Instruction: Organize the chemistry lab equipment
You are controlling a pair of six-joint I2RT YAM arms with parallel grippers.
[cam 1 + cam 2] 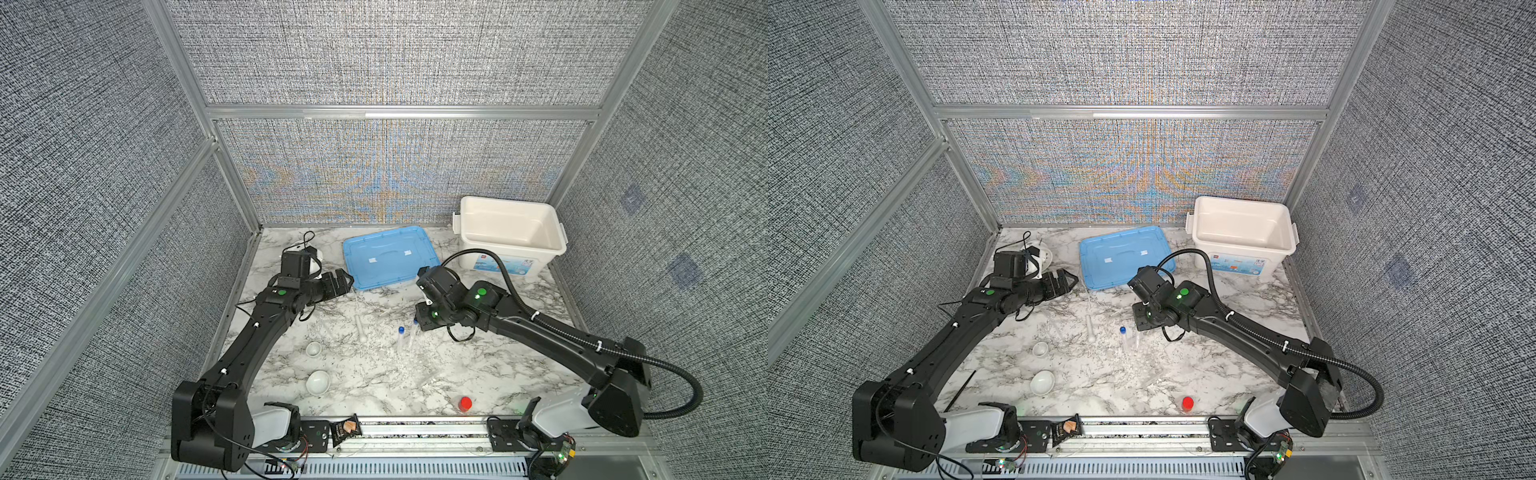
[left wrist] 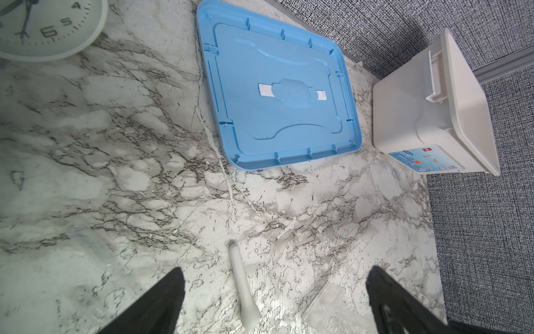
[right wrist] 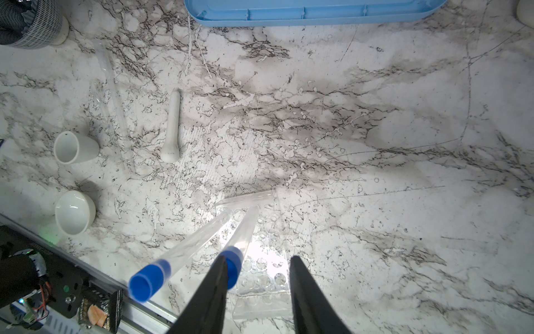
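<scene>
Right gripper (image 3: 258, 258) half-open, empty, beside tube (image 3: 244, 228) leaning in rack (image 3: 260, 279), likely aligning for grasp; left gripper (image 2: 276, 269) wide, facing pestle (image 2: 241, 286)

bare marble table (image 1: 478, 365) right of tubes (image 1: 400, 340), blue lid (image 1: 390, 259) behind

- Both top views are bright and evenly lit from above; the arms cast only soft, faint shadows on the marble table (image 1: 374, 374).
- Orange-blue moiré bands ripple over the woven back wall (image 1: 386, 187), and the side walls bow at the picture edges.
- In the left wrist view the left fingers (image 2: 156, 306) are dark and blurred, while the table farther off is sharp.
- In the right wrist view a white glare burns out the clear plastic rack (image 3: 267, 258). The blue-capped tubes (image 3: 185, 253) and right fingers (image 3: 208, 303) are out of focus near the lens.
</scene>
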